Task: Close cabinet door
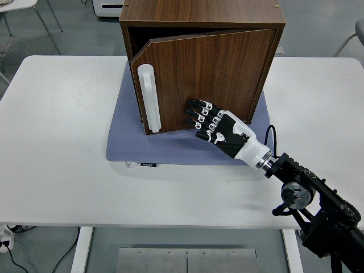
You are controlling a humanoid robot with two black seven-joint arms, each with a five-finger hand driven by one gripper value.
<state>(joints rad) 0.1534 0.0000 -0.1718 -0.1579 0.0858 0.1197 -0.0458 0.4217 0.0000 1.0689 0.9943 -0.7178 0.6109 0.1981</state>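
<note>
Wooden cabinet [202, 14] sat at the far-centre of the white bench [57, 159], on a blue-grey mat [170, 149]. Cabinet door [210, 74] was hinged on the right and nearly shut, with only a narrow dark wedge of gap showing along the top and left side. White vertical handle [149, 98] was on the door's left, free edge. Right hand [213, 124] came in from the lower right, fingers [196, 111] extended and flat, holding nothing, tips touching the door face low down, right of the handle and well apart from it. Palm and white wrist trailed back over the mat toward the black arm [310, 199] at the bench's near-right corner. A chair [25, 11] stood on the floor at top left, beyond the bench.
</note>
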